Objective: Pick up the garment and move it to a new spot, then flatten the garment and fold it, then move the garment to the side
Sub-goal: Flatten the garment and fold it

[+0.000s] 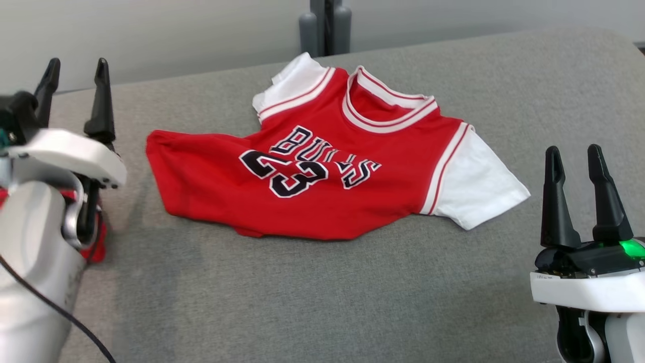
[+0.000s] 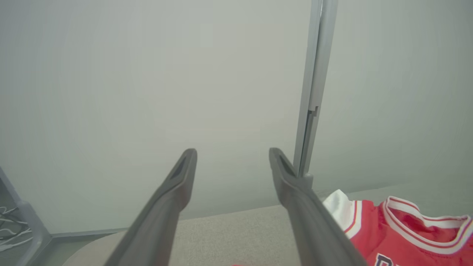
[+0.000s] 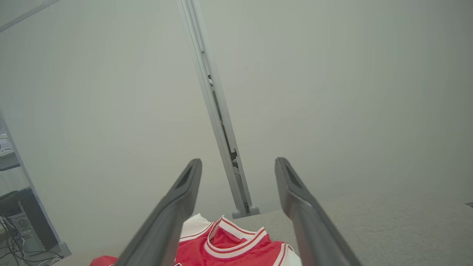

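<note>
The garment (image 1: pixel 352 206) is a red jersey with white sleeves and a dark "23" on its chest. It lies face up and partly bunched on the grey padded table (image 1: pixel 302 297), back of centre. My left gripper (image 1: pixel 75 70) is raised at the table's left edge, open and empty, well left of the jersey. In the left wrist view its fingers (image 2: pixel 177 192) stand apart with the garment (image 2: pixel 402 232) at lower right. My right gripper (image 1: pixel 573 151) is open and empty, just right of the white sleeve. The right wrist view has the garment (image 3: pixel 229 247) below that gripper (image 3: pixel 238 160).
A grey post (image 1: pixel 325 25) rises behind the table's far edge against a pale wall. A small red patch (image 1: pixel 98 242) shows under my left wrist; I cannot tell what it is. Cables and a computer (image 3: pixel 22 218) sit on the floor off to the left.
</note>
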You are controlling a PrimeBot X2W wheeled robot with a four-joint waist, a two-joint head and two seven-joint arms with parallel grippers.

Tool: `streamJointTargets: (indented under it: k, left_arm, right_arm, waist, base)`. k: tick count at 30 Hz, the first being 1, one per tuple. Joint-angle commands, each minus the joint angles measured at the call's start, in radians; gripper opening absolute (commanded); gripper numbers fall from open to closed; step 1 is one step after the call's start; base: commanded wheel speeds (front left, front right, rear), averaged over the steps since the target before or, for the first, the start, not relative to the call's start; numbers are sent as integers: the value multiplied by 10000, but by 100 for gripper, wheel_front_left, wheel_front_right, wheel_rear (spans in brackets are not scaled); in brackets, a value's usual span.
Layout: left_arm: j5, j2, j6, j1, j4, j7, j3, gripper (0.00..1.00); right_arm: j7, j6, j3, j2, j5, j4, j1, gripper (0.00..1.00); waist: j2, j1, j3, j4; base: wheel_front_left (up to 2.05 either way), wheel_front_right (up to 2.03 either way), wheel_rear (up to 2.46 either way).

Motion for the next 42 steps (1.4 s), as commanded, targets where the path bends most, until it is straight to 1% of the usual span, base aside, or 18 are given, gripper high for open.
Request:
streamJointTargets:
  k: [1,5,7,9,10,12,15,18,20,25,30,31,35,39,42]
  left_arm:
    - [165,-114,250,821,-889,-37,381,100]
    - [631,-594,772,2716,-3220,-35,1385,100]
    - [994,-978,1125,3703,-4412,-34,2047,100]
    - [1413,-1440,1248,4790,-5346,-33,2457,100]
    - [1588,-1697,1290,5231,-5803,-35,2685,100]
    - [1921,-2157,1230,6002,-6474,-37,3090,100]
    - [2357,-2760,924,7059,-7034,-36,3575,100]
    - [2623,-3126,580,7711,-7137,-37,3818,100]
    - [2776,-3235,420,7993,-7016,-37,3894,100]
    - [2863,-3343,246,8180,-6841,-37,4123,100]
    - [2577,-3356,317,8222,-6742,-37,4060,100]
    - [2525,-3356,335,8210,-6685,-37,4056,100]
    - [2486,-3355,307,8119,-6643,-38,4063,100]
    - [2313,-3361,78,8003,-6287,-38,3693,100]
    - [2278,-3357,-174,7786,-5593,-38,3223,100]
  right_arm:
    - [-17,1,-36,-62,-145,-141,148,100]
    - [-18,1,-66,-62,-463,-296,337,100]
    - [-18,1,-54,-61,-636,-324,420,100]
    - [-18,1,-46,-62,-783,-375,435,100]
    - [-18,1,-46,-61,-848,-419,438,100]
    - [-17,1,-35,-62,-974,-456,508,100]
    - [-17,1,10,-61,-1131,-447,646,100]
    - [-17,1,53,-62,-1287,-389,727,100]
    - [-17,1,51,-61,-1327,-333,832,100]
    - [-17,1,19,-59,-1390,-246,892,100]
    - [-17,1,113,-59,-1461,-174,981,100]
    - [-18,1,78,-61,-1280,-103,973,100]
    - [-18,1,123,-59,-1312,-25,937,100]
    - [-18,1,139,-59,-1322,-56,885,100]
    - [-18,1,182,-59,-1329,-115,742,100]
  waist:
    - [0,0,-413,369]
    - [0,0,-737,567]
    - [0,0,-853,611]
    - [0,0,-954,628]
    - [0,0,-995,640]
    - [0,0,-1090,654]
    - [0,0,-1225,658]
    - [0,0,-1360,678]
    - [0,0,-1438,697]
    - [0,0,-1535,714]
    - [0,0,-1584,670]
    - [0,0,-1574,638]
    - [0,0,-1565,601]
    - [0,0,-1410,543]
    - [0,0,-1158,465]
  base:
    - [0,0,0]
    - [0,0,0]
    - [0,0,0]
    - [0,0,0]
    - [0,0,0]
    - [0,0,0]
    - [0,0,0]
    - [0,0,0]
    - [0,0,0]
    - [0,0,0]
    - [0,0,0]
    - [0,0,0]
    - [0,0,0]
    - [0,0,0]
    - [0,0,0]
